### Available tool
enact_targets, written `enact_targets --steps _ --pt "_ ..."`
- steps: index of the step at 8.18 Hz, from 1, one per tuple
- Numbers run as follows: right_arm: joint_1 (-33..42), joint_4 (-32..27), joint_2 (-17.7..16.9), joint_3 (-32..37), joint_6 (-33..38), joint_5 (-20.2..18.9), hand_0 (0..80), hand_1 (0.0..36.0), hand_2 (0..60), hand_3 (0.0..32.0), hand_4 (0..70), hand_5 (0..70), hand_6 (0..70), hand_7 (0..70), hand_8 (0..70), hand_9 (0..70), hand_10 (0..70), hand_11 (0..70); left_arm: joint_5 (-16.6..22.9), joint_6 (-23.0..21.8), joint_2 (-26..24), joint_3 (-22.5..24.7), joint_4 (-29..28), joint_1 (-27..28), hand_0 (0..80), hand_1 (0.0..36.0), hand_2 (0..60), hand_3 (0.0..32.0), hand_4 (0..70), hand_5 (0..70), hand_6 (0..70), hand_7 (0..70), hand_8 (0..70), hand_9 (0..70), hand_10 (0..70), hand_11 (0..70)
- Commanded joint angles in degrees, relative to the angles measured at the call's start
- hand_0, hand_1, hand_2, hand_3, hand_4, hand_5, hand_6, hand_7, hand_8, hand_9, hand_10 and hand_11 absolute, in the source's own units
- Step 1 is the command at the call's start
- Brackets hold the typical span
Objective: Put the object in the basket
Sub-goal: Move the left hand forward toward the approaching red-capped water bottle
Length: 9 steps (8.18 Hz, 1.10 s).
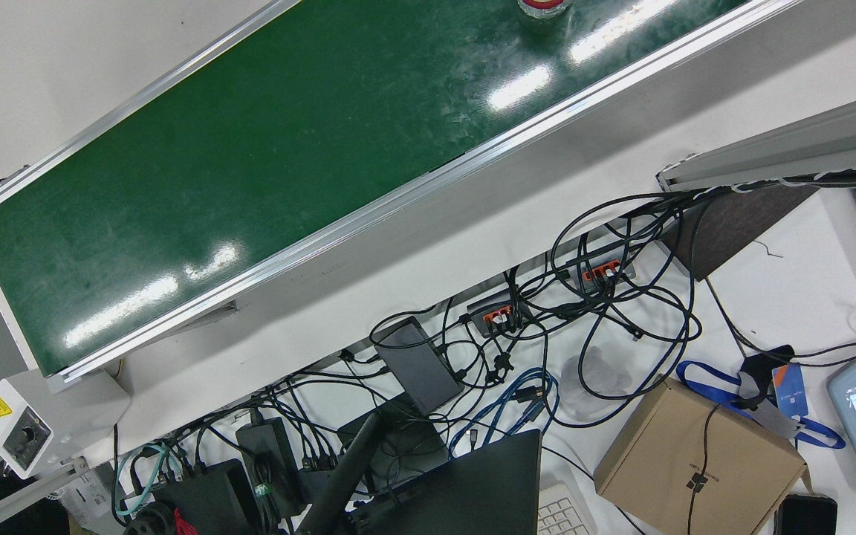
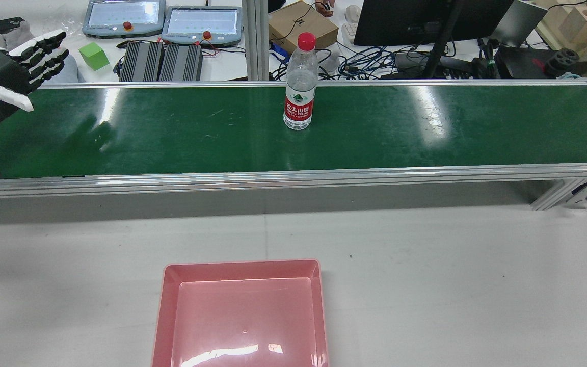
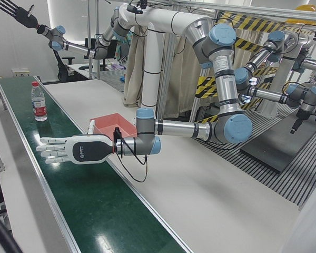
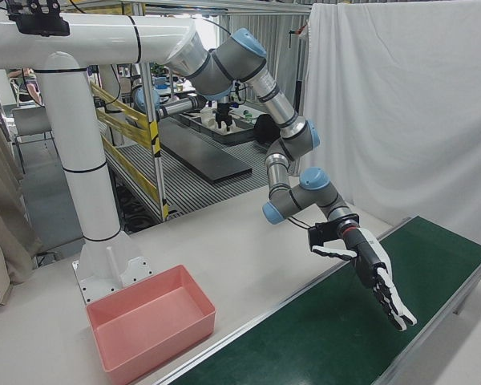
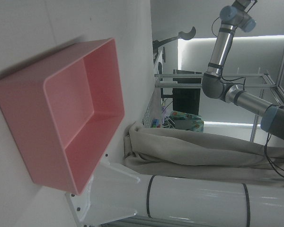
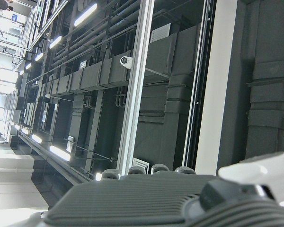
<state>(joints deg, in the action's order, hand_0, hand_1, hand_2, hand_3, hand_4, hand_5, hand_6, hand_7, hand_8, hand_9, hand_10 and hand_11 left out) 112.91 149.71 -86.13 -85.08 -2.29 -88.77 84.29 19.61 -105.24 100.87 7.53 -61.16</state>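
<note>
- We see the left hand (image 2: 3, 81) (image 3: 76, 149) hovering flat over the dark green conveyor belt (image 2: 171, 132). Its fingers (image 3: 50, 149) are stretched out straight and a little apart.
- These fingers hold nothing and touch nothing.
- The clear plastic water bottle with a red cap and red label (image 2: 300, 84) (image 3: 38, 103) stands upright on the belt. It is well beyond the left fingertips along the belt and apart from them.
- The shallow pink plastic basket (image 2: 242, 265) (image 3: 108, 124) sits on the white table, back behind the left hand's wrist, off the belt.
- The left hand's own camera looks at this basket (image 5: 28, 127), and nothing lies in it.
- The right hand (image 3: 18, 15) is raised high in the air, far past the bottle. Its fingers (image 3: 8, 6) are fanned wide and grasp nothing.
- From the right hand's own camera we make out only the dark back of the hand (image 6: 146, 198) against ceiling beams.
</note>
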Motion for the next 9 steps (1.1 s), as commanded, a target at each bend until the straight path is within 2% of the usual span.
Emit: enact_targets --steps 1,3,6,7,9 --pt "0.03 -0.03 0.00 0.00 0.00 0.00 0.0 0.0 0.0 0.0 0.0 0.0 0.0 0.0 0.0 0.0 0.0 0.0 -2.11 -0.01 -3.19 0.12 5.36 0.78 50.5 0.0 0.0 1.0 4.6 11.3 1.2 0.0 5.9 4.8 2.4 4.3" --pt "0.03 -0.03 0.00 0.00 0.00 0.00 0.0 0.0 0.0 0.0 0.0 0.0 0.0 0.0 0.0 0.0 0.0 0.0 -3.85 0.08 -7.32 0.29 7.15 3.40 49.9 0.0 0.0 2.4 2.1 10.5 0.3 0.0 4.4 3.6 1.3 2.7" --pt "0.03 -0.03 0.00 0.00 0.00 0.00 0.0 0.0 0.0 0.0 0.0 0.0 0.0 0.0 0.0 0.0 0.0 0.0 -18.32 0.43 -8.48 1.00 6.98 12.00 49.3 0.0 0.0 5.8 0.4 9.0 0.0 0.0 3.9 3.1 1.8 3.4" --pt "0.03 -0.03 0.00 0.00 0.00 0.00 0.0 0.0 0.0 0.0 0.0 0.0 0.0 0.0 0.0 0.0 0.0 0.0 -21.24 2.26 -8.57 1.00 6.89 13.34 48.5 0.0 0.0 6.4 0.0 8.7 0.0 0.0 3.8 3.2 1.9 3.5" --pt "0.03 -0.03 0.00 0.00 0.00 0.00 0.0 0.0 0.0 0.0 0.0 0.0 0.0 0.0 0.0 0.0 0.0 0.0 -21.09 4.82 -8.31 0.82 7.41 13.44 47.6 0.0 0.0 5.0 0.2 9.3 0.0 0.0 4.1 3.9 1.1 2.2"
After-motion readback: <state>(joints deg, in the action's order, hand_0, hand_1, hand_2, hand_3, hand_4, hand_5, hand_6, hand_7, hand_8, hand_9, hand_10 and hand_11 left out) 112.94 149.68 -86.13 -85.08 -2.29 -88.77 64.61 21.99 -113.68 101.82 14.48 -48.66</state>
